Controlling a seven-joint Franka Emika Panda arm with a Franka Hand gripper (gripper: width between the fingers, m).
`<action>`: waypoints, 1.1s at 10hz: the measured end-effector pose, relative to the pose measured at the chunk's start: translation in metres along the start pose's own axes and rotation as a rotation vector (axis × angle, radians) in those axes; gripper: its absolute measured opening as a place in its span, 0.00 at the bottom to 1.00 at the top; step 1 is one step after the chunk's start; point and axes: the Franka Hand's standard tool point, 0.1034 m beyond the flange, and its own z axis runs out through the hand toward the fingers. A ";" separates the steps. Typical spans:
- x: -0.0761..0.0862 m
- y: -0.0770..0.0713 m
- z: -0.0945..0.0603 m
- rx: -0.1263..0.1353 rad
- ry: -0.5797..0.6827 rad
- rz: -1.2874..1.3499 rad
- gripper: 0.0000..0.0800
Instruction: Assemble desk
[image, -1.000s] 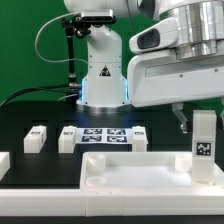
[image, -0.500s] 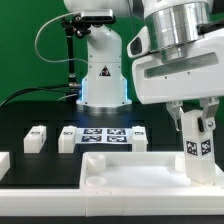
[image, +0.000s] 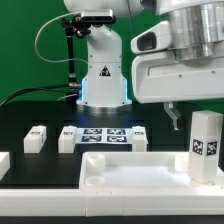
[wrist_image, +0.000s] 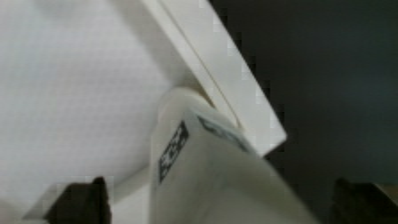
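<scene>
The desk panel (image: 120, 172), white and rimmed, lies at the front of the table. A white square leg (image: 205, 145) with a black-and-white tag stands upright in its corner on the exterior view's right. My gripper (image: 197, 108) hovers just above the top of that leg, one finger (image: 173, 114) showing beside it. In the wrist view the leg (wrist_image: 205, 170) stands between the two dark fingertips (wrist_image: 80, 200), which are wide apart and clear of it. The gripper (wrist_image: 222, 200) is open there. The panel's rim (wrist_image: 222, 70) runs diagonally behind the leg.
Three more white legs lie on the black table behind the panel (image: 36, 138), (image: 68, 138), (image: 138, 137). The marker board (image: 103, 137) lies between them. The robot's base (image: 103, 75) stands at the back. Another white part (image: 5, 162) sits at the left edge.
Half a second ago the fingers were closer together, around the upper part of the leg. Now the gripper has opened wider, and the leg stands on its own slightly further right.
</scene>
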 end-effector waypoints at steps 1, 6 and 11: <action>-0.002 -0.002 0.000 0.006 0.012 -0.030 0.80; 0.002 0.000 -0.006 -0.091 -0.008 -0.737 0.81; 0.002 -0.003 -0.004 -0.080 -0.010 -0.611 0.46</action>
